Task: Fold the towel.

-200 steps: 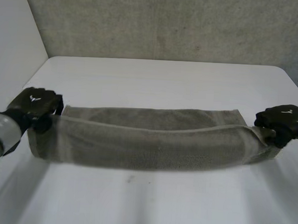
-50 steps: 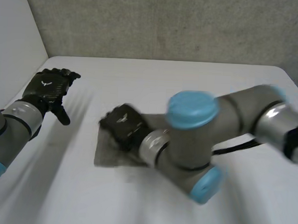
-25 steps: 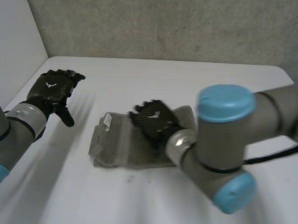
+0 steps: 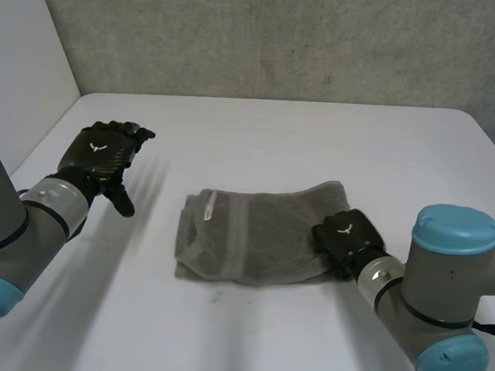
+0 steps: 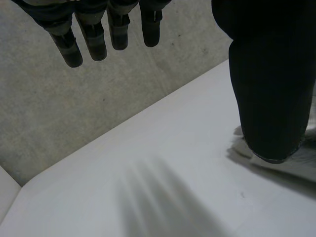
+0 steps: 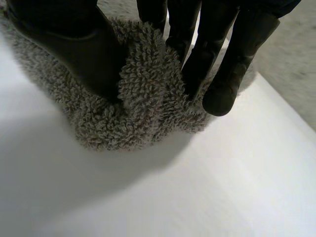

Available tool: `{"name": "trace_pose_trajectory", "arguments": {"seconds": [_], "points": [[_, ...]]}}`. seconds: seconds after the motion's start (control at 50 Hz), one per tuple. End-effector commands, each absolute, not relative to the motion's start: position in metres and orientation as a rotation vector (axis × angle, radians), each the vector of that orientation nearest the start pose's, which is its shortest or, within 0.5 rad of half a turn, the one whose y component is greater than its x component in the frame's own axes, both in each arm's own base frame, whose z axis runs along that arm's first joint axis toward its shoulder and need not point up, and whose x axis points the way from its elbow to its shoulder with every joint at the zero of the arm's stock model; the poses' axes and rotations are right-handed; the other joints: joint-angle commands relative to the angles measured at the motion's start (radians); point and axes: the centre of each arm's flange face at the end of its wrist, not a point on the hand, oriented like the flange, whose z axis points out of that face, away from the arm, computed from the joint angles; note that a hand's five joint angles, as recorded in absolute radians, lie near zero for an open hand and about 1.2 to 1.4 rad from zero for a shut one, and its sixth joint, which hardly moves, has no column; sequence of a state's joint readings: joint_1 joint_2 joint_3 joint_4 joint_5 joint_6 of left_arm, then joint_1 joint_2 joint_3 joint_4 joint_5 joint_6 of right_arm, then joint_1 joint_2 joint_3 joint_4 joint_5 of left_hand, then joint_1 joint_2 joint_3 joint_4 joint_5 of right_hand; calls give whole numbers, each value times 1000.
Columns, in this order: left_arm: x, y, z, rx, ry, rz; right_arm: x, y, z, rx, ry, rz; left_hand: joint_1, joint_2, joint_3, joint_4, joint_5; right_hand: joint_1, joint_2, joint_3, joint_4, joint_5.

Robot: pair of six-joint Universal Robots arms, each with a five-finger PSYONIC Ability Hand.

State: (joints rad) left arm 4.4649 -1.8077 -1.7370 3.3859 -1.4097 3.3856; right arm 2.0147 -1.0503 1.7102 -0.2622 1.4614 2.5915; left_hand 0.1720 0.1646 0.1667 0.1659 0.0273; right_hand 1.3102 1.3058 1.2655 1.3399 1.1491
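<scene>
Nearest to us, the right hand (image 4: pixel 348 238) holds the right end of the towel (image 4: pixel 257 232), its fingers (image 6: pixel 224 89) and thumb pinching a ridge of it. The folded towel lies in the middle of the desk (image 4: pixel 316 139), with its long axis left to right. Farther left, the left hand (image 4: pixel 100 154) has straight, spread fingers, well apart from the towel.

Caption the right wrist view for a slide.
Right hand pinches a bunched end of the grey towel between thumb and fingers, on the white table.
</scene>
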Motion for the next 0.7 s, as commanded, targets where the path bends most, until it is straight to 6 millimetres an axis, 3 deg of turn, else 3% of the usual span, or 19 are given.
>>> {"name": "trace_pose_trajectory", "arguments": {"seconds": [0.02, 0.1, 0.12, 0.14, 0.18, 0.2, 0.24, 0.26, 0.3, 0.36, 0.42, 0.48, 0.5, 0.52, 0.54, 0.56, 0.64, 0.68, 0.7], "points": [[-223, -283, 207, 774, 2363, -2119, 262, -253, 141, -1420, 2236, -1866, 3, 10, 8, 9, -27, 86, 91, 131, 56, 73], [-223, -283, 208, 774, 2361, -2121, 270, -255, 152, -1563, 2147, -1948, 3, 10, 8, 9, -27, 86, 91, 131, 56, 73], [-223, -283, 209, 773, 2358, -2125, 286, -249, 159, -1665, 2034, -1994, 3, 10, 8, 9, -27, 86, 91, 131, 56, 73], [-223, -283, 210, 771, 2354, -2131, 286, -249, 159, -1666, 2033, -1994, 3, 10, 8, 9, -27, 86, 91, 131, 56, 73], [-223, -284, 212, 767, 2350, -2136, 336, -216, 167, -1875, 1708, -2039, 3, 10, 8, 9, -27, 86, 91, 131, 56, 73], [-223, -284, 212, 767, 2350, -2136, 337, -216, 167, -1876, 1706, -2039, 3, 10, 8, 9, -27, 86, 91, 131, 56, 73], [-223, -283, 217, 762, 2334, -2155, 372, -188, 162, -2027, 1461, -2014, 3, 10, 8, 9, -27, 86, 91, 131, 56, 73], [-223, -283, 217, 762, 2334, -2155, 372, -188, 162, -2028, 1460, -2014, 3, 10, 8, 9, -27, 86, 91, 131, 56, 73], [-223, -282, 222, 753, 2319, -2176, 389, -161, 143, -2172, 1268, -1919, 3, 10, 8, 9, -27, 86, 91, 131, 56, 73], [-225, -279, 227, 754, 2313, -2199, 396, -137, 125, -2316, 1079, -1826, 3, 10, 8, 9, -27, 86, 91, 131, 56, 73], [-229, -276, 230, 758, 2313, -2221, 398, -133, 122, -2375, 992, -1838, 3, 10, 8, 9, -27, 86, 91, 131, 56, 73], [-230, -275, 232, 760, 2311, -2230, 399, -136, 126, -2363, 998, -1867, 3, 10, 8, 9, -27, 86, 91, 131, 56, 73], [-230, -275, 232, 760, 2309, -2234, 400, -140, 131, -2329, 1033, -1906, 3, 10, 8, 9, -27, -116, -112, -72, -146, -130], [-231, -275, 234, 761, 2304, -2240, 399, -148, 138, -2267, 1103, -1959, 3, 10, 8, 9, -27, -674, -669, -629, -703, -687], [-231, -275, 234, 761, 2304, -2241, 399, -148, 138, -2266, 1104, -1959, 3, 10, 8, 9, -27, -679, -675, -634, -709, -693], [-232, -276, 235, 762, 2298, -2248, 396, -156, 147, -2183, 1186, -2012, 3, 10, 8, 9, -27, -1136, -1131, -1091, -1165, -1149], [-237, -276, 240, 773, 2282, -2274, 387, -174, 168, -1947, 1365, -2082, 3, 10, 8, 9, -27, -1136, -1131, -1091, -1165, -1149], [-244, -275, 244, 790, 2276, -2301, 375, -185, 186, -1719, 1497, -2082, 3, 10, 8, 9, -27, -1136, -1131, -1091, -1165, -1149], [-244, -275, 244, 790, 2276, -2301, 374, -185, 186, -1718, 1497, -2082, 3, 10, 8, 9, -27, -1136, -1131, -1091, -1165, -1149]]}}
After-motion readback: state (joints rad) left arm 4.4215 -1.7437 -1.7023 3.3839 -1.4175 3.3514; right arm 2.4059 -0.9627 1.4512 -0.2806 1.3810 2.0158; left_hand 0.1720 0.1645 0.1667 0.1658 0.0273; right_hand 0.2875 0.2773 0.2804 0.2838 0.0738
